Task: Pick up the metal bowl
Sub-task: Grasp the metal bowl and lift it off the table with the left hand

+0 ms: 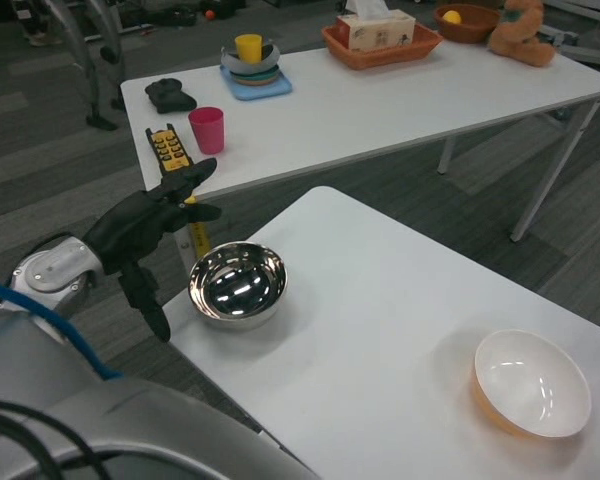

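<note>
One shiny round metal bowl, upright near left edge of white table, not yet held.

Left black many-fingered hand just beside bowl's left rim, fingers spread, holding nothing; apparently lined up for a side grasp. Cream plastic bowl well apart, out of reach path. Right hand unseen.

I have one view only, from my head, looking forward and steeply down over the near table, whose top fills the lower right. My left hand shows close at the picture's left edge. Farther off, the view reaches a second table across the top, with floor between them.
</note>
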{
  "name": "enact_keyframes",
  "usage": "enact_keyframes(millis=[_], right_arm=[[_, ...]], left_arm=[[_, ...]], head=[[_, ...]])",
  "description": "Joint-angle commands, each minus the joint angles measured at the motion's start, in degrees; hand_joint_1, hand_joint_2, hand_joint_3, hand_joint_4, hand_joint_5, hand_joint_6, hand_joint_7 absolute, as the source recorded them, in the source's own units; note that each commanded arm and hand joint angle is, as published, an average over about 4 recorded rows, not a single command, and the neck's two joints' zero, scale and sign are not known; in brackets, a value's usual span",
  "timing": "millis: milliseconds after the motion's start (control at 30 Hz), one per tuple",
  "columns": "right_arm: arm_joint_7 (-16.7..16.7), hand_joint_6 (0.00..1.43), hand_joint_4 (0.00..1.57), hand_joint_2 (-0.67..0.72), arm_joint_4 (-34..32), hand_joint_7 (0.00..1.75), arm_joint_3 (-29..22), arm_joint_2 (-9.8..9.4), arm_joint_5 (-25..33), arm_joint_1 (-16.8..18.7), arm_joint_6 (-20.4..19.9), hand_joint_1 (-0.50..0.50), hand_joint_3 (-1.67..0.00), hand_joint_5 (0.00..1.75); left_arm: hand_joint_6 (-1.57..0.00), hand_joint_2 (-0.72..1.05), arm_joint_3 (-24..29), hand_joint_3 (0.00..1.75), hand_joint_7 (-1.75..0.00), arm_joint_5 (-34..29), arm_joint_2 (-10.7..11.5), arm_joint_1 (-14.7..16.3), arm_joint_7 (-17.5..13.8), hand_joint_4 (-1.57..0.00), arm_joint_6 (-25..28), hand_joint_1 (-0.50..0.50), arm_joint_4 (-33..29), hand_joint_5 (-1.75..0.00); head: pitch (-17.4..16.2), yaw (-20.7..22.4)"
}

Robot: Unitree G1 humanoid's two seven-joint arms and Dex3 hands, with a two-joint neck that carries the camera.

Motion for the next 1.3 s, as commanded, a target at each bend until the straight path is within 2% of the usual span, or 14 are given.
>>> enact_keyframes(millis=[33, 233, 633, 900, 1100, 1300], right_arm=[[-0.1, 0.0, 0.0, 0.72, -0.5, 0.0, 0.0, -0.6, 0.2, -1.3, -0.5, -0.46, 0.0, 0.0], [-0.1, 0.0, 0.0, 0.72, -1.5, 0.0, 0.0, -0.86, 0.2, -1.3, -0.5, -0.46, 0.0, 0.0], [-0.1, 0.0, 0.0, 0.72, -3.2, 0.0, -0.2, -1.3, 0.2, -0.8, -0.6, -0.46, 0.0, 0.0], [-0.1, 0.0, 0.0, 0.72, -4.0, 0.0, -0.3, -1.3, 0.2, -0.7, -0.6, -0.46, 0.0, 0.0], [-0.1, 0.0, 0.0, 0.69, -4.7, 0.0, -0.3, -1.3, 0.2, -0.4, -0.7, -0.46, 0.0, 0.0], [-0.1, 0.0, 0.0, 0.72, -5.5, 0.0, -0.6, -1.26, 0.2, 0.0, -0.7, -0.46, 0.0, 0.0]], left_arm=[[0.0, -0.28, -0.8, 0.0, -0.07, 2.4, -2.5, -2.1, -0.9, -0.11, -4.1, -0.5, 3.2, -0.72], [0.0, -0.19, -1.6, 0.0, -0.07, 3.3, -4.1, -4.2, -1.0, -0.07, -9.7, -0.5, 7.8, -0.72], [0.0, -0.19, -1.7, 0.0, -0.07, 3.0, -4.4, -4.4, -1.0, -0.07, -11.7, -0.5, 11.1, -0.72], [0.0, -0.19, -2.4, 0.0, -0.07, 2.5, -5.6, -5.0, -1.3, -0.07, -14.1, -0.5, 14.3, -0.72], [0.0, -0.19, -4.2, 0.0, -0.07, 2.2, -6.6, -7.4, -1.5, -0.07, -18.0, -0.5, 18.9, -0.72], [0.0, -0.19, -5.3, 0.0, -0.07, 2.0, -7.3, -9.5, -1.7, -0.07, -21.0, -0.5, 22.5, -0.72]], head=[[0.0, -0.4], [0.6, -1.3], [1.2, -1.6], [1.1, -1.5], [0.5, -1.6], [0.1, -1.8]])
